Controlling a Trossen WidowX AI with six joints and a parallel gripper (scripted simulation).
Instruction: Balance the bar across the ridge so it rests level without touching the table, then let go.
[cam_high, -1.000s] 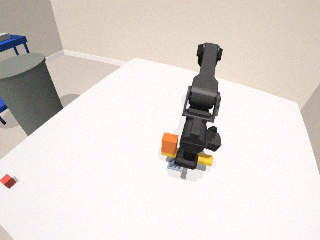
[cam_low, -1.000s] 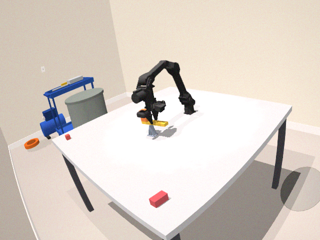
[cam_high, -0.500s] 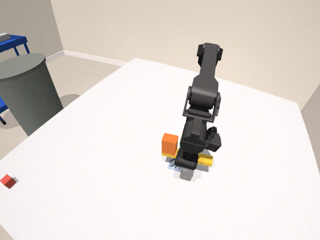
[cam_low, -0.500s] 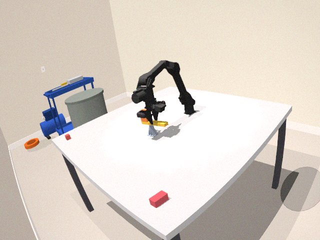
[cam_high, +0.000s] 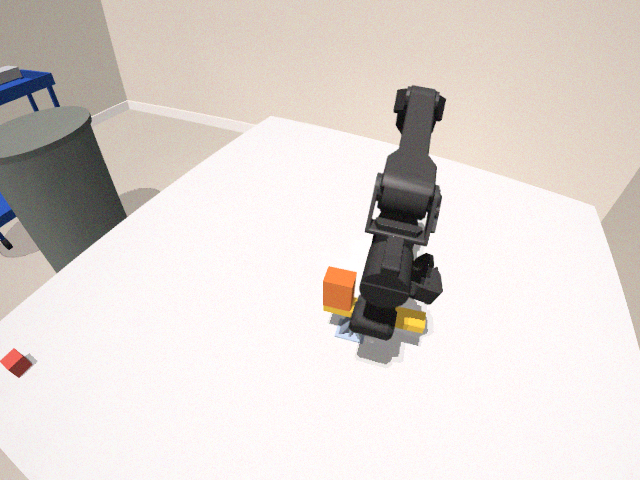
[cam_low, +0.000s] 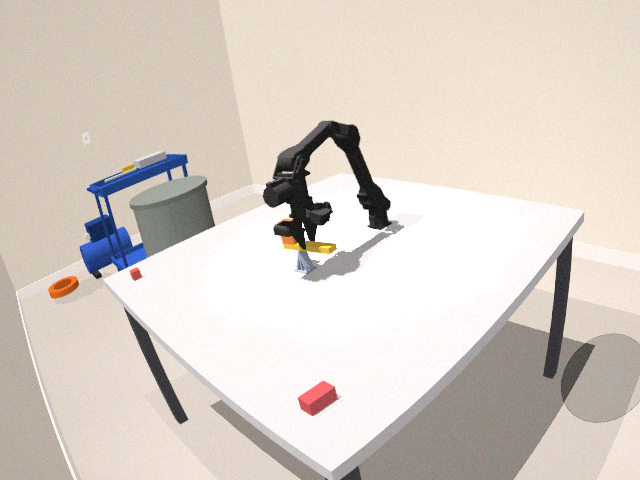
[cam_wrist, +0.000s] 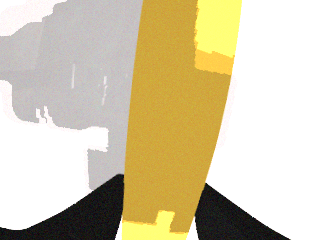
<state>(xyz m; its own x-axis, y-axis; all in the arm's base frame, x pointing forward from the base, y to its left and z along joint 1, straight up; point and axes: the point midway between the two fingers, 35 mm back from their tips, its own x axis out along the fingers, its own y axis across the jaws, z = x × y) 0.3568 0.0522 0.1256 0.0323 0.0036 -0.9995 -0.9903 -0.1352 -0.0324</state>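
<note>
The fingers (cam_low: 305, 242) grip the yellow bar (cam_low: 310, 246) close to its orange block (cam_low: 285, 233). The bar lies almost level, its long axis crossing the grey ridge (cam_low: 305, 262) directly below, above the bench (cam_low: 413, 310).
</note>
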